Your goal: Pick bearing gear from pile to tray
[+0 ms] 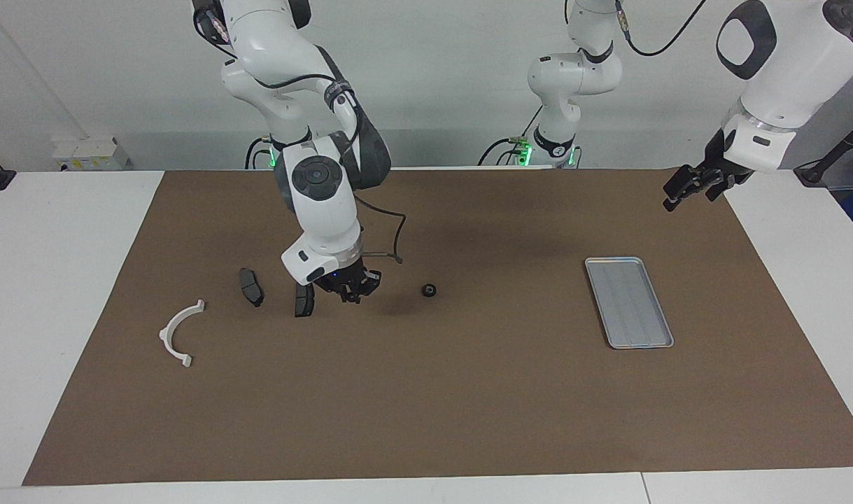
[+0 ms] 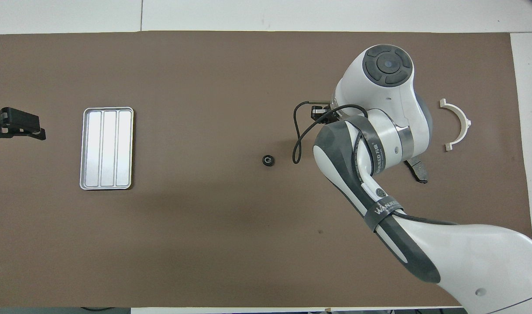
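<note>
The bearing gear (image 1: 429, 290) (image 2: 268, 160) is a small black round piece lying alone on the brown mat, about mid-table. The pile is spread toward the right arm's end: two dark brake pads (image 1: 250, 287) (image 1: 304, 299) and a white half-ring bracket (image 1: 180, 332) (image 2: 460, 124). My right gripper (image 1: 349, 287) is partly open and hangs low over the mat between the closer brake pad and the gear, touching neither. The silver tray (image 1: 629, 301) (image 2: 106, 148) lies bare toward the left arm's end. My left gripper (image 1: 692, 185) (image 2: 12, 126) waits open in the air over the mat's edge past the tray.
The brown mat (image 1: 468, 406) covers most of the white table. From overhead the right arm hides one brake pad and its own gripper; the other pad (image 2: 416, 169) peeks out beside the arm. A third arm's base (image 1: 555, 147) stands at the robots' edge.
</note>
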Robot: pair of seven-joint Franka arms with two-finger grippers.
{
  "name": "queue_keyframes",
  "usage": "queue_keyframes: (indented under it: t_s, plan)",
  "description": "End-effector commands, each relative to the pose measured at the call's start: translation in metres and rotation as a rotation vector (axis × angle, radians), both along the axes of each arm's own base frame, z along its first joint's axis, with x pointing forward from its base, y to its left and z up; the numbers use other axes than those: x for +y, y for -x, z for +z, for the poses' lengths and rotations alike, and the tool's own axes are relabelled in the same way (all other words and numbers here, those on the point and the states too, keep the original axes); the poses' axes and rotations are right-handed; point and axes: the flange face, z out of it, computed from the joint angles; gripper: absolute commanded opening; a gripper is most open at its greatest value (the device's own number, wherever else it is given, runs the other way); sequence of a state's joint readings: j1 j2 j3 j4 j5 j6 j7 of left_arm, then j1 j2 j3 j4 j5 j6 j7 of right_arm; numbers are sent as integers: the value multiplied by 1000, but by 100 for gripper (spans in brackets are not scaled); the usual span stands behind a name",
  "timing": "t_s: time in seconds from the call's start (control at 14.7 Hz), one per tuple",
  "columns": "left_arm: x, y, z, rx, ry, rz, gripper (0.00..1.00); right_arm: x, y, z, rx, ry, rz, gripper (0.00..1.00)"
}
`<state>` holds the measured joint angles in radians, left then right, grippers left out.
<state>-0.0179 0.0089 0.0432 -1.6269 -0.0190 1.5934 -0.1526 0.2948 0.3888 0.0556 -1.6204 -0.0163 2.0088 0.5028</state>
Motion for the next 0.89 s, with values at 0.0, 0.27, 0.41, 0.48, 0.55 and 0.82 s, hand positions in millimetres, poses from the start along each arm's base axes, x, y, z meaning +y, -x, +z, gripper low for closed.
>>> queue_keyframes:
  t_s: [0.0, 0.27, 0.41, 0.48, 0.55, 0.82]
  plan:
    - [1, 8, 4, 5, -4, -5, 100, -5, 5, 2, -7, -9, 6, 0]
    - [1, 8, 4, 5, -4, -5, 100, -9, 4, 2, -7, -9, 12, 0]
    - [1, 8, 4, 5, -4, -5, 100, -11, 4, 2, -7, -9, 14, 0]
    - [1, 8, 4, 5, -4, -5, 100, -12, 4, 1, -6, -9, 14, 0]
    - [2, 8, 4, 5, -4, -4, 100, -12, 4, 0, -3, -8, 14, 0]
    - [1, 8, 4, 5, -4, -5, 100, -18, 5, -3, 3, -6, 28, 0]
